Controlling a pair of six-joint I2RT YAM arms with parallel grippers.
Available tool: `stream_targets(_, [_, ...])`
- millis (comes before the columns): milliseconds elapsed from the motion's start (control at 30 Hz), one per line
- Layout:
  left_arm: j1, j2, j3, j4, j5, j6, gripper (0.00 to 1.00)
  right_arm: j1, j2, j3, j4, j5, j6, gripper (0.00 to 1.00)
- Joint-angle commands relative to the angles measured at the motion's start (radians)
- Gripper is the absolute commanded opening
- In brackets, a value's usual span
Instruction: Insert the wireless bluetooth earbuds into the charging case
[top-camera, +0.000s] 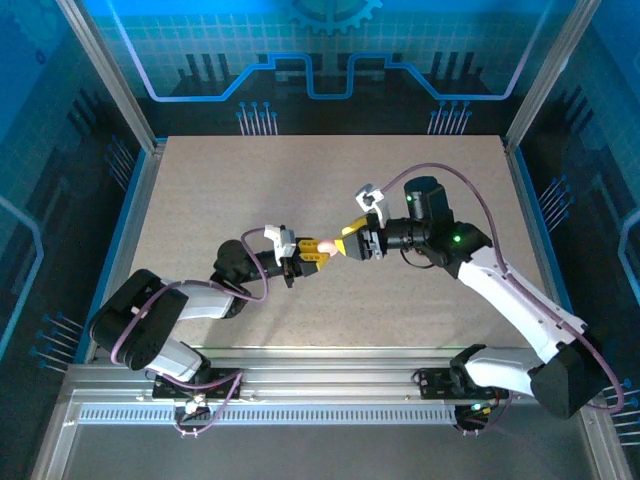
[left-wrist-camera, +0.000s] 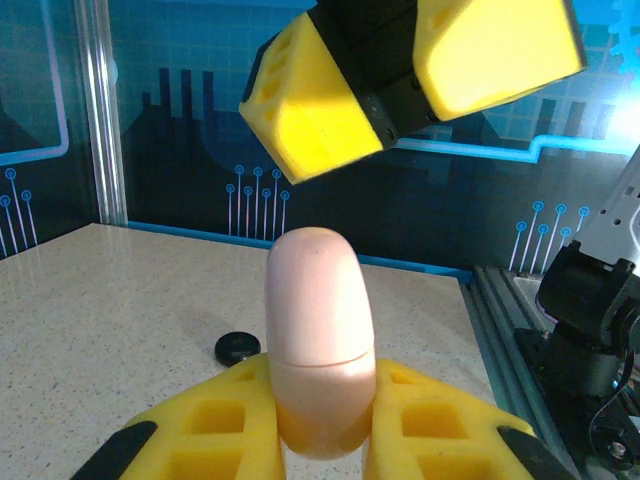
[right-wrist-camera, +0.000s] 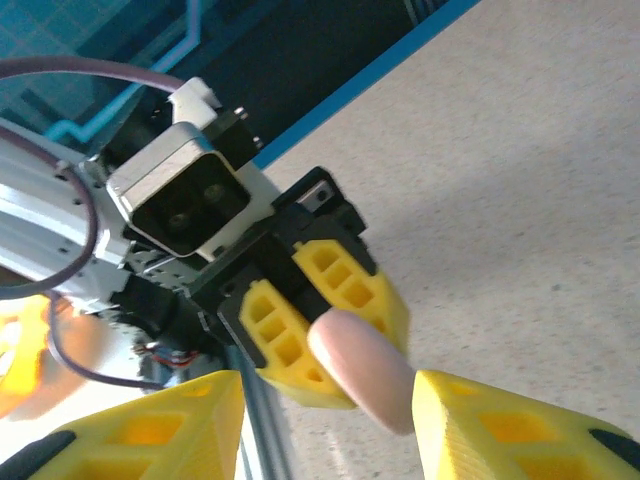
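L gripper (top-camera: 311, 253) clenched on charging case (left-wrist-camera: 320, 340), long axis pointing right twd R gripper (top-camera: 352, 241), whose jaws were spread, just beside it.

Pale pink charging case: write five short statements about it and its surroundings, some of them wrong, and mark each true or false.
1. The pale pink rounded charging case is clamped between the left gripper's yellow fingers. True.
2. The case rests on the speckled beige table. False: it is held up off the surface.
3. The right gripper is shut on the case. False: its jaws stand open near the case's free end.
4. A small black round disc lies on the table. True.
5. The case's lid is swung open. False: it looks closed, with only a seam showing.
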Motion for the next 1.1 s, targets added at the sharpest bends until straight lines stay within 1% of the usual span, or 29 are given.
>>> stream_targets(0, [-0.002,-0.020,0.035,0.033,0.038,-0.026,0.18,-0.013,-0.014,-0.017,-0.022,0.079,-0.103,0.50])
stream_targets(100, [-0.002,-0.020,0.042,0.034,0.048,-0.042,0.18,-0.012,0.012,-0.012,-0.018,0.023,-0.135,0.51])
stream_targets(233, [-0.001,-0.014,0.063,0.033,0.056,-0.100,0.18,-0.010,0.029,-0.025,0.029,-0.057,-0.153,0.50])
stream_targets(500, [-0.002,-0.015,0.098,0.035,0.084,-0.193,0.19,-0.010,0.058,-0.012,0.038,-0.134,-0.195,0.48])
stream_targets(667, [-0.002,-0.017,0.114,0.034,0.097,-0.237,0.19,-0.010,0.097,0.017,0.042,-0.198,-0.207,0.45])
stream_targets(767, [-0.002,-0.018,0.120,0.034,0.100,-0.252,0.19,-0.010,0.109,0.028,0.042,-0.212,-0.214,0.40])
stream_targets(933, [-0.002,-0.015,0.126,0.035,0.109,-0.266,0.20,-0.011,0.114,0.039,0.039,-0.227,-0.223,0.24])
stream_targets(1000, [-0.002,-0.014,0.125,0.034,0.109,-0.265,0.20,-0.010,0.116,0.041,0.031,-0.232,-0.228,0.21])
stream_targets(1067, [-0.002,-0.011,0.125,0.035,0.110,-0.265,0.20,-0.010,0.115,0.043,0.026,-0.233,-0.230,0.20])
